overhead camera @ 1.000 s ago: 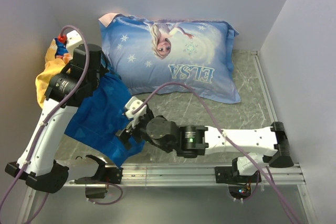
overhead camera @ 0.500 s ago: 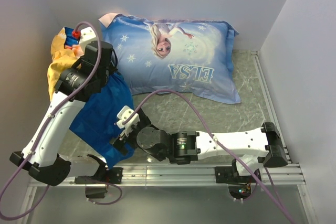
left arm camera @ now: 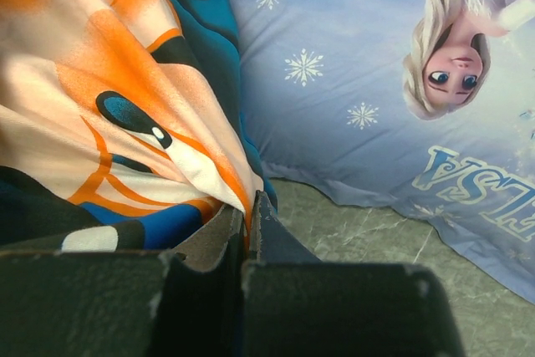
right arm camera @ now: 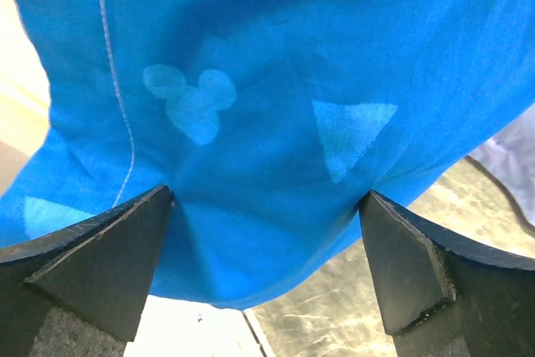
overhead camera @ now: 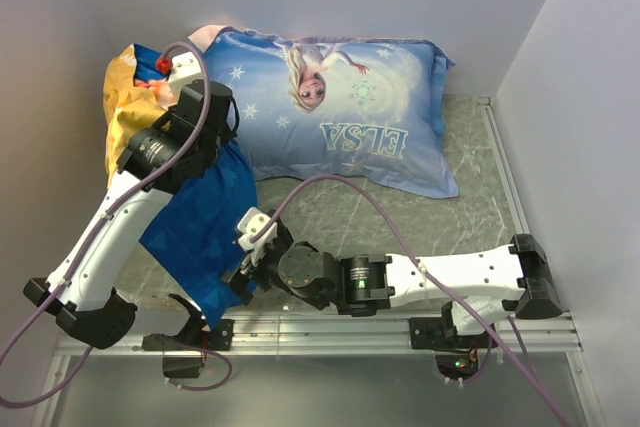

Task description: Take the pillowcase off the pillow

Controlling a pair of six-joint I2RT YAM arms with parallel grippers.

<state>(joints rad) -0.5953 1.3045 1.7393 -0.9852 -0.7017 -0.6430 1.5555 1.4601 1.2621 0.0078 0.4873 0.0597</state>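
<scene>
The pillowcase (overhead camera: 195,227) hangs as a long drape at the left, blue side toward the camera and yellow-orange (overhead camera: 125,97) at its top. My left gripper (overhead camera: 160,59) holds that top end high near the back left corner. In the left wrist view its jaws (left arm camera: 249,202) are shut on an orange-and-white fold of the pillowcase (left arm camera: 109,81). My right gripper (overhead camera: 238,269) is low at the drape's bottom end. It stands open (right arm camera: 266,198), with a bulge of the blue pillowcase (right arm camera: 251,81) between its fingers. The pillow is in plain view.
A light blue Elsa-print pillow (overhead camera: 340,107) lies across the back of the marble-patterned table (overhead camera: 400,217), close to the right of the hanging fabric. Walls close in on the left, back and right. The rail (overhead camera: 350,327) with the arm bases runs along the near edge.
The left arm has moved a little to the right, carrying the pillowcase's top end toward the Elsa pillow. The drape hangs longer. The right gripper shifted slightly and stayed open.
</scene>
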